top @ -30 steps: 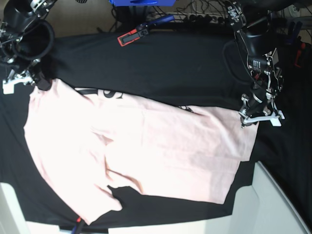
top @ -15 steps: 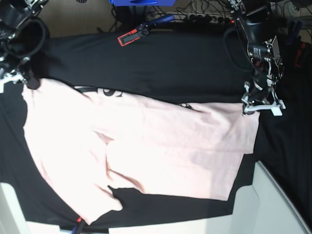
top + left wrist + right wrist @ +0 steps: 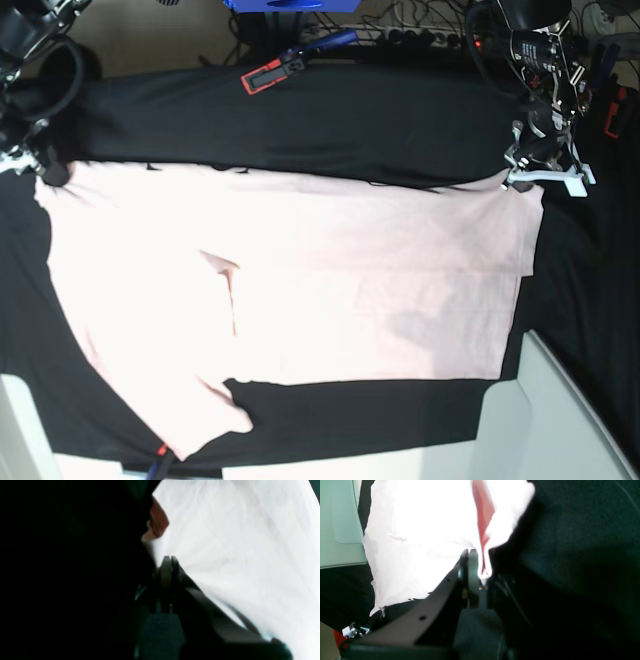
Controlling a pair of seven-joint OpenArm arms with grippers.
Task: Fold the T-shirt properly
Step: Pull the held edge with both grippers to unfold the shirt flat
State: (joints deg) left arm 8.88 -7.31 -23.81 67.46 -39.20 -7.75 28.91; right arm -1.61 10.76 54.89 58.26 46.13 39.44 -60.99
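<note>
base view: both my claws, right claw [image 3: 45, 172] upper left, left claw [image 3: 520, 178] upper right, clamped tight on t-shirt [image 3: 300, 290] corners, stretching it flat to fold.

pale pink T-shirt [image 3: 300, 280], black cloth [image 3: 330, 120], red clamp [image 3: 262, 77]

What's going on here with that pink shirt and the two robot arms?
Two robot arms are working on folding a pale pink T-shirt spread over a black cloth. The left gripper and the right gripper are each shut on a far corner of the shirt, one at either end, so its far edge runs taut between them. The near part lies flat.
</note>
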